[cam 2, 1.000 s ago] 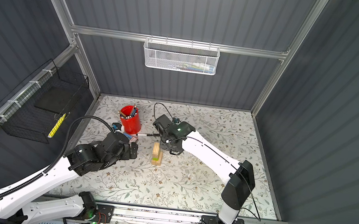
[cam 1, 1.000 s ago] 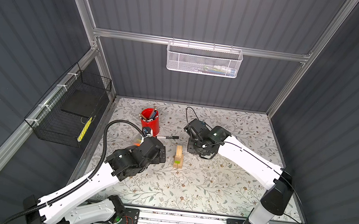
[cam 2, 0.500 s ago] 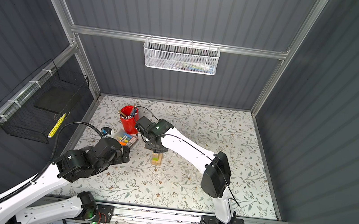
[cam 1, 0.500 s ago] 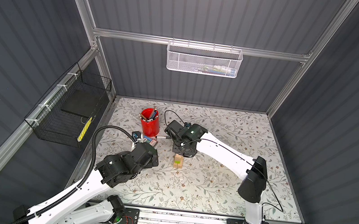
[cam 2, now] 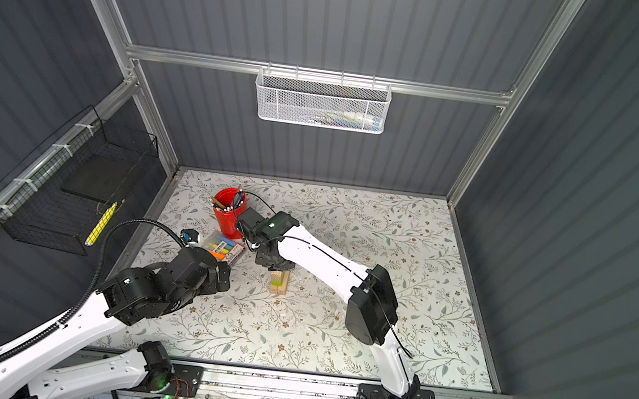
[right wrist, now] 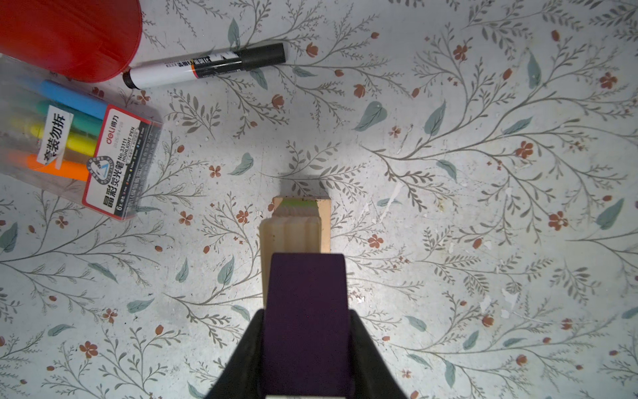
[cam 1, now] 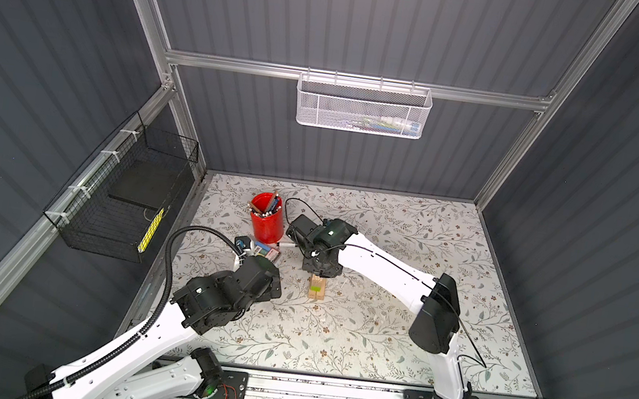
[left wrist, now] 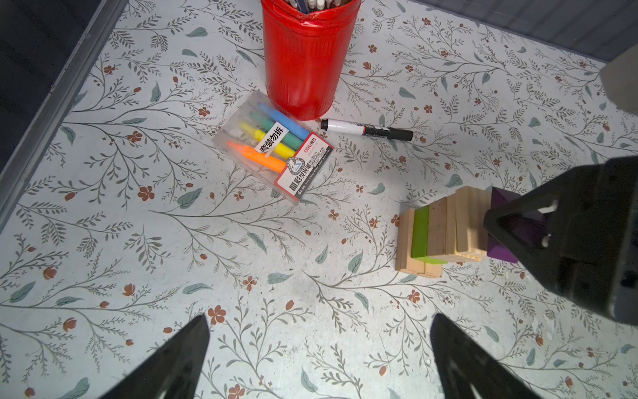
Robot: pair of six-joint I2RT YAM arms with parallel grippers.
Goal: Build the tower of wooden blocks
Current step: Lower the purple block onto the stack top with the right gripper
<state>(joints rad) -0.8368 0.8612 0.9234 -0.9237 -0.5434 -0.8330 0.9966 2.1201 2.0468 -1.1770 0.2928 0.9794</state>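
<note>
1. As the purple block (right wrist: 305,286) meets the top of the tower (left wrist: 438,231), the build looks to be at its last step, the setting of the roof piece. Whether the block is fully seated cannot be told.
2. Pale wood bricks make up the narrow stack, with one lime-green layer low down and a grooved brick uppermost. The layers sit slightly out of line, and a lower brick juts past one side.
3. It stands near the middle of the floral table (left wrist: 138,241), showing in both top views below the right wrist.
4. Reaching down from above, the right gripper (right wrist: 307,328) is clamped on the purple block's two sides.
5. The next move likely calls for a gentle release and a straight lift clear, since any sideways brush could topple the uneven stack.
6. Nearby but apart, the left gripper (left wrist: 320,323) hangs over bare table, jaws wide and empty.
7. Beyond the tower stand a red cup (left wrist: 303,58), a highlighter packet (left wrist: 272,152) and a loose marker (left wrist: 366,129).
</note>
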